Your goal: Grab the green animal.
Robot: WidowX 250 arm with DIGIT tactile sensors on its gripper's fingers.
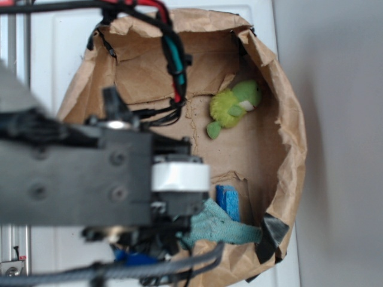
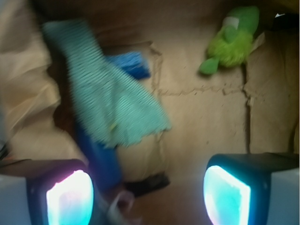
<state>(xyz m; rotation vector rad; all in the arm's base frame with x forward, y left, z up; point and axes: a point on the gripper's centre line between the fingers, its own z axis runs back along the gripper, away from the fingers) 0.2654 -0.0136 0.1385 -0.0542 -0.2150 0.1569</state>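
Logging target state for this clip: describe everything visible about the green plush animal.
The green animal is a small plush with a fuzzy yellow-green body, darker smooth green head and feet, and a white patch by the face. It lies on its side on the cardboard floor near the paper wall's far corner, untouched. The gripper is open, well away from it.

I see a brown paper floor (image 1: 239, 156) carrying a green plush animal (image 1: 233, 106) far right, a blue sponge (image 1: 228, 201) and teal cloth (image 1: 221, 227) nearer.
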